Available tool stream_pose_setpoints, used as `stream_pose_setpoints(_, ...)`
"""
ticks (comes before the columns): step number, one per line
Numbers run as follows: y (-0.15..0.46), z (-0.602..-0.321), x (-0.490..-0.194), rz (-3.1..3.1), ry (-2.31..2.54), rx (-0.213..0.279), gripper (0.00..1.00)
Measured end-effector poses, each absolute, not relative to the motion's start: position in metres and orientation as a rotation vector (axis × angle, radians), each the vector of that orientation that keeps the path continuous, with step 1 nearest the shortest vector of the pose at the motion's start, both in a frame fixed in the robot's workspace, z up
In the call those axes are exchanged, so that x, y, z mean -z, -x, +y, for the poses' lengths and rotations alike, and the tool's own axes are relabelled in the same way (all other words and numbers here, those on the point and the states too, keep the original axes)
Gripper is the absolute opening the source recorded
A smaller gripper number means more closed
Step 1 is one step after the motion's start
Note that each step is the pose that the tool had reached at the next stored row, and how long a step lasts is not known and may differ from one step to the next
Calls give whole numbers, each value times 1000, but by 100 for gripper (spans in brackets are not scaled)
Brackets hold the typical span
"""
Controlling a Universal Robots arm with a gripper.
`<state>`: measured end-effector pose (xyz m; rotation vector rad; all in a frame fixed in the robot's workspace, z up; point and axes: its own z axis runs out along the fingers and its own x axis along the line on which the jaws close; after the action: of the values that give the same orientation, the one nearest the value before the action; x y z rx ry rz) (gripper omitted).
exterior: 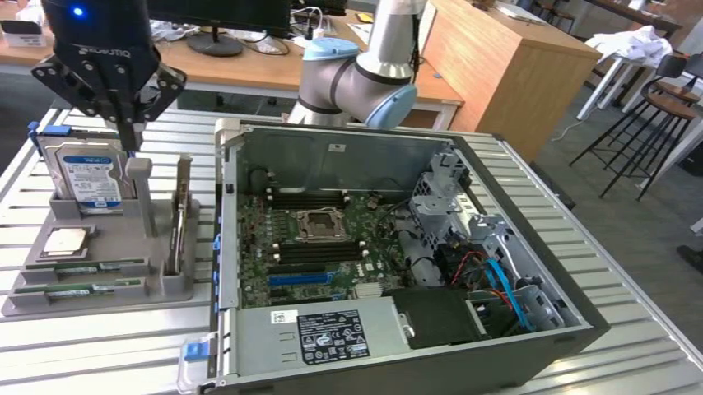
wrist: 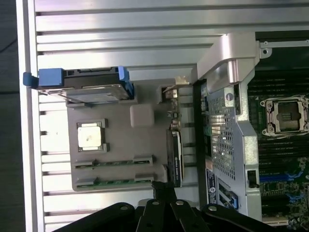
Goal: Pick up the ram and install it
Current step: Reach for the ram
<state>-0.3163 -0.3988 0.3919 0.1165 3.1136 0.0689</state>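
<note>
Fingers (wrist: 163,192), pressed together and holding nothing, hover over the grey holder (wrist: 120,140) on the counter (wrist: 120,48). Your ram (wrist: 175,159) stands on edge in it, beside the computer case (wrist: 227,58). It is probably light, stiff and fragile, so pinch its flat faces mid-length. The wrist view gives you its position from above; the exterior view gives the fingers' height.

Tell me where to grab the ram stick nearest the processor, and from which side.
Grip the ram stick mid-length, jaws on its two flat faces, coming straight down: it apparently sits on edge in the gray holder's slot, top edge exposed.
</note>
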Motion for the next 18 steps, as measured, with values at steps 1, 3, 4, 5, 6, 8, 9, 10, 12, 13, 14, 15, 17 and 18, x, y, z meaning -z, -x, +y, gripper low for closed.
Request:
stream_pose_setpoints(1, 319, -399, -392, 3114, -116, -69, 10)
stream_pose_setpoints(3, 325, -399, -392, 3114, -117, -69, 10)
stream_pose_setpoints(4, 328, -399, -392, 3114, -117, -69, 10)
stream_pose_setpoints(5, 331, -399, -392, 3114, -117, -69, 10)
stream_pose_setpoints(6, 334, -399, -392, 3114, -117, -69, 10)
stream_pose_setpoints(8, 340, -399, -392, 3114, -117, -69, 10)
stream_pose_setpoints(9, 343, -399, -391, 3114, -116, -69, 10)
stream_pose_setpoints(10, 346, -399, -391, 3114, -117, -69, 10)
stream_pose_setpoints(12, 351, -399, -391, 3114, -117, -69, 10)
stream_pose_setpoints(13, 354, -399, -391, 3114, -117, -69, 10)
stream_pose_setpoints(14, 357, -399, -391, 3114, -117, -69, 10)
stream_pose_setpoints(15, 360, -399, -391, 3114, -117, -69, 10)
stream_pose_setpoints(17, 364, -399, -391, 3114, -117, -69, 10)
stream_pose_setpoints(18, 365, -399, -391, 3114, -117, -69, 10)
